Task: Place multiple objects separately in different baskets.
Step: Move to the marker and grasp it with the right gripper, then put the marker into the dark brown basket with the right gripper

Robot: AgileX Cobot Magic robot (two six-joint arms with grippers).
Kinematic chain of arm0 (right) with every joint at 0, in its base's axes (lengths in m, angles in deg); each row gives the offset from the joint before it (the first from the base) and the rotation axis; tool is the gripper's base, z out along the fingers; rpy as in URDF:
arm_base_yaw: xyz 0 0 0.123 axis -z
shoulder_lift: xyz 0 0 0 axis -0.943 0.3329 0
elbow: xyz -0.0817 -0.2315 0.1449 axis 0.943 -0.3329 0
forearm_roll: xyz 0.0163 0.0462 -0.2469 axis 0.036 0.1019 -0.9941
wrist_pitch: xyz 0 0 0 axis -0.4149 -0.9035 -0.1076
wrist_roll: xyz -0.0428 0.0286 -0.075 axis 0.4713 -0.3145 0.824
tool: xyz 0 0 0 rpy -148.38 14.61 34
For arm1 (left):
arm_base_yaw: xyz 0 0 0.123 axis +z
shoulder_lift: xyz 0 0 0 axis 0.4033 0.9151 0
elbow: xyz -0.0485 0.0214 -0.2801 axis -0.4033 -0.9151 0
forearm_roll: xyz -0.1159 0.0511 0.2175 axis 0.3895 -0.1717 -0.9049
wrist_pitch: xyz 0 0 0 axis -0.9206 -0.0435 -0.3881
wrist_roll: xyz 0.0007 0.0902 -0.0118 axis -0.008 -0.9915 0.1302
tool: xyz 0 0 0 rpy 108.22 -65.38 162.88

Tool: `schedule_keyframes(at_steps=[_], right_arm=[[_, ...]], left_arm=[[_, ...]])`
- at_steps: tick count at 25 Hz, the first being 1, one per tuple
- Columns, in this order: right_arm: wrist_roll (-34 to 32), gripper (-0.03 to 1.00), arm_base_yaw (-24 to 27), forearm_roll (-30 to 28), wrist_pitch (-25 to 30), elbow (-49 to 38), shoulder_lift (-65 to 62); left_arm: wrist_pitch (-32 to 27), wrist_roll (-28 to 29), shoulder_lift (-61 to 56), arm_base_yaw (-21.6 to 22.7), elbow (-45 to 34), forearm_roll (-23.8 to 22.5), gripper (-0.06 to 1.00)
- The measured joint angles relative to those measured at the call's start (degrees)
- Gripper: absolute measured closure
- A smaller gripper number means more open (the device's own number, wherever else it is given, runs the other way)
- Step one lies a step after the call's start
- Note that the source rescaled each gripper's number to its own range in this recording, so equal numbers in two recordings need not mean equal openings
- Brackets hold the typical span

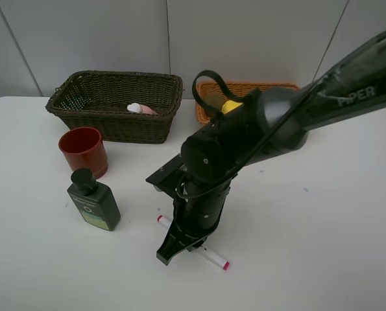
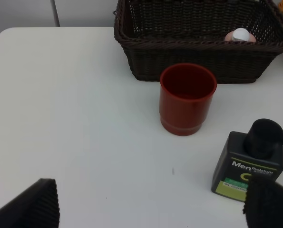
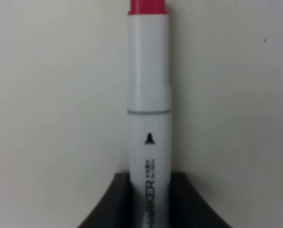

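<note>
Right gripper (image 1: pixel 178 246) clamps white marker (image 3: pixel 149 118) near dark green bottle (image 1: pixel 93 202), likely for lifting; left gripper (image 2: pixel 153 204) spread wide, empty.

Setting: we record a robot test bench, a lab-type space rather than a home.

Evidence we list:
- a bare white table (image 1: pixel 348 246) with rounded corners
- plain pale wall panels (image 1: pixel 82 39) with visible seams behind its far edge
- a black robot arm (image 1: pixel 290 123) lettered PIPER, reaching in from the right

Staged props we note:
- a dark wicker basket (image 1: pixel 115 107) and an orange wicker basket (image 1: pixel 280 85) at the far side
- a red cup (image 1: pixel 82 150), dark green bottle (image 1: pixel 93 201) and white marker (image 1: pixel 213 258) nearer
</note>
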Motion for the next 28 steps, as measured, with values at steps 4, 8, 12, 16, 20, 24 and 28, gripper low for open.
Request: schedule_keyframes(at_steps=[4, 8, 12, 16, 20, 24, 28], right_arm=[[0.0, 0.97, 0.0, 0.0, 0.0, 0.0, 0.0], [0.0, 0.97, 0.0, 0.0, 0.1, 0.0, 0.0], [0.0, 0.97, 0.0, 0.0, 0.1, 0.0, 0.0], [0.0, 0.97, 0.0, 0.0, 0.2, 0.0, 0.0], [0.0, 0.97, 0.0, -0.7, 3.9, 1.7, 0.2], [0.0, 0.97, 0.0, -3.2, 10.6, 7.7, 0.4], [0.0, 0.97, 0.0, -5.9, 16.3, 15.5, 0.4]], left_arm=[[0.0, 0.0, 0.0, 0.0, 0.0, 0.0, -0.06], [0.0, 0.0, 0.0, 0.0, 0.0, 0.0, -0.06], [0.0, 0.0, 0.0, 0.0, 0.0, 0.0, -0.06], [0.0, 0.0, 0.0, 0.0, 0.0, 0.0, -0.06], [0.0, 0.0, 0.0, 0.0, 0.0, 0.0, -0.06], [0.0, 0.0, 0.0, 0.0, 0.0, 0.0, -0.06], [0.0, 0.0, 0.0, 0.0, 0.0, 0.0, -0.06]])
